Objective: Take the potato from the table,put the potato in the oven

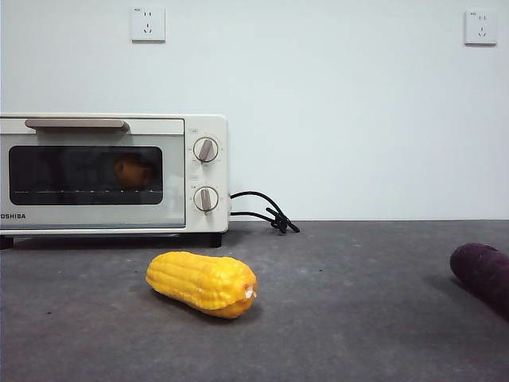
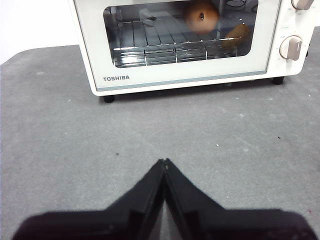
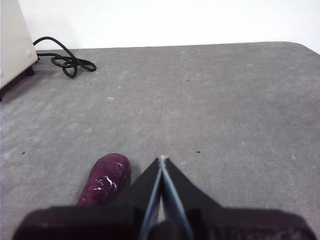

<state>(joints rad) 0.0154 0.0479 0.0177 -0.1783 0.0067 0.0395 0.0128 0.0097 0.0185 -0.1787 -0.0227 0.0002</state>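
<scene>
The potato [image 1: 131, 171] was inside the oven [image 1: 111, 215], sitting on the wire rack behind the dark glass door, and the door was closed. In the left wrist view the potato [image 2: 202, 15] showed through the glass with its dark spot facing out. The oven stood on the table [image 1: 358, 318] at the back left, with its black cord [image 1: 266, 213] curled up beside it. A yellow corn cob [image 1: 202, 283] lay on the table in front of the oven, a little apart from it. A dark purple vegetable [image 1: 483, 274] lay far over on the right side. The left gripper [image 2: 164, 161] hung above the bare table in front of the oven, with its jaws pressed tight together and nothing between them. The right gripper [image 3: 162, 159] was just beside the purple vegetable [image 3: 106, 179], and its jaws were pressed together too, with nothing in them.
</scene>
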